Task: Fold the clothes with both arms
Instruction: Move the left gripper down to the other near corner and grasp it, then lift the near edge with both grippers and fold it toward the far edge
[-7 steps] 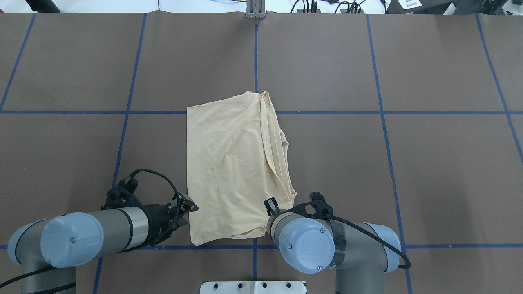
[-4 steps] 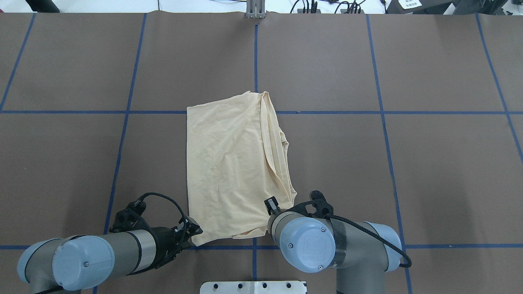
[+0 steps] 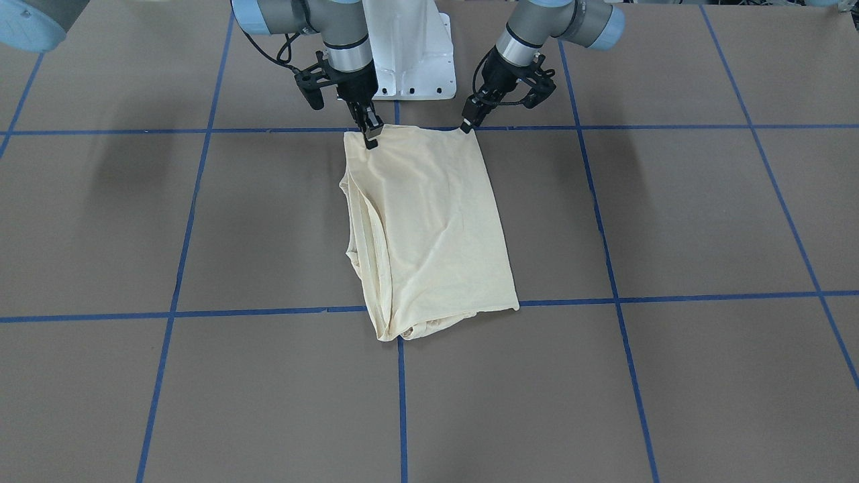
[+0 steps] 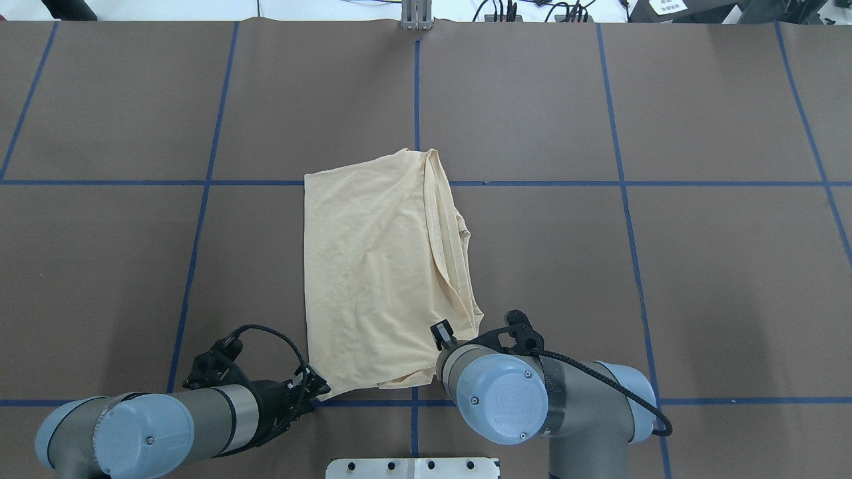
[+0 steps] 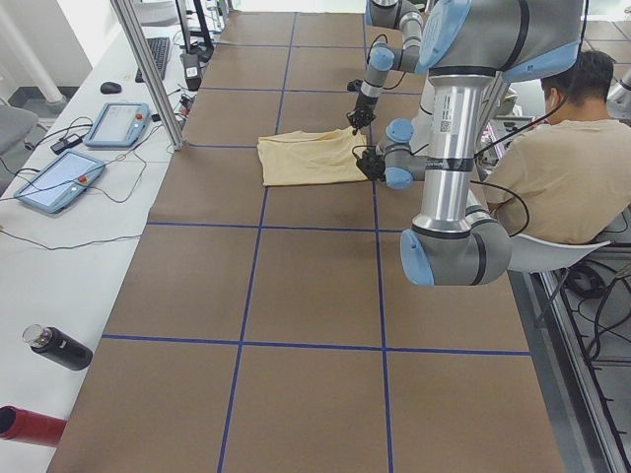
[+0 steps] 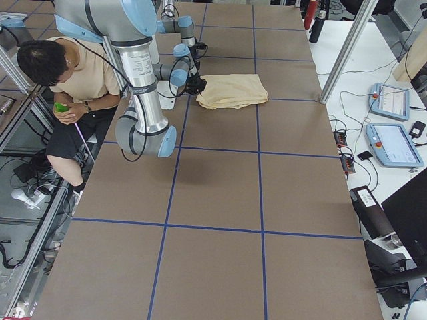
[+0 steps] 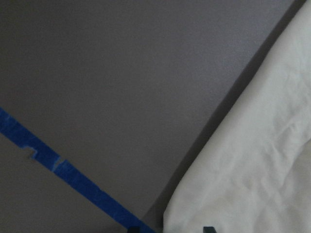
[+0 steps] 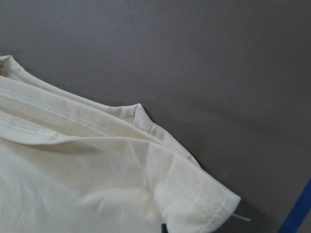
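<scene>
Since everything sits around the white base [image 3: 409, 60], I'll go from there: the shirt [image 4: 373, 273] lies flat on the brown table [image 4: 665, 266] straight out in front of the base, folded into a rough rectangle with its long side running away from it. It shows a plain cream face, and the stacked hems and folded layers are bunched along the side that's on the robot's right. The short edge closest to the base lies right by the blue tape line [image 4: 732, 401] that crosses in front of it. Both arms reach out from the base and come down on that edge, one at each corner. The right claw [image 3: 370, 139] is planted on its corner, and as far as I can see it's pinched together on the fabric, with the wrist view showing a single dark tip at the cloth and the stitched layers puckered around it. The left claw [image 3: 465, 125] is at the other corner, low to the table. Its wrist view shows two dark fingertips [image 7: 209, 230] a little apart with the shirt's corner edge between them, so I'd call it slightly spread and not gripping yet. A person [image 5: 562, 177] in a beige top sits on the base's side of the table.
</scene>
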You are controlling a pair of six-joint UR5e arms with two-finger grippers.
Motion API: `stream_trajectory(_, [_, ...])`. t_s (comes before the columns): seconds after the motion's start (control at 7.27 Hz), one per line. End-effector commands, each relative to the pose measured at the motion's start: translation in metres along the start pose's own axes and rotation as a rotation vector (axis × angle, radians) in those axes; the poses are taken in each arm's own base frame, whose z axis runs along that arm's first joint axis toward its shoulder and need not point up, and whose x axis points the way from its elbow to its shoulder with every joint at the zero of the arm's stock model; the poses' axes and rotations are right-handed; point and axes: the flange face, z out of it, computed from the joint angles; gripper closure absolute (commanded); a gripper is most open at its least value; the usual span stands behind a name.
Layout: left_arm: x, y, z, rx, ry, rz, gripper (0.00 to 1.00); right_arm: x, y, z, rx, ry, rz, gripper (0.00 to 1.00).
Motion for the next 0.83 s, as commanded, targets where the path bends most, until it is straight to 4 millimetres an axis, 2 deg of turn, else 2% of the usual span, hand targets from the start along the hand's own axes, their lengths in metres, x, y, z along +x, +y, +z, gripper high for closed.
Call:
stream_trajectory(0.0, [0.001, -0.002, 0.003, 0.019, 0.013, -0.001, 0.69, -0.001, 0.0, -0.002, -0.002, -0.002, 0.0, 1.0])
stream_trajectory(0.14, [0.003, 0.0, 0.002, 0.017, 0.017, -0.003, 0.89, -0.002, 0.001, -0.003, -0.006, -0.005, 0.0, 1.0])
stream_trajectory(0.28, [0.005, 0.002, -0.001, 0.011, 0.024, -0.004, 1.0, -0.002, 0.001, -0.004, -0.008, -0.006, 0.001, 1.0])
stream_trajectory(0.55, [0.013, 0.006, -0.015, -0.008, 0.046, -0.004, 1.0, 0.0, -0.002, -0.003, -0.001, -0.006, 0.001, 1.0])
stream_trajectory(0.69, [0.024, 0.013, -0.041, -0.044, 0.08, -0.008, 1.0, 0.0, -0.001, -0.014, -0.019, -0.015, 0.004, 1.0])
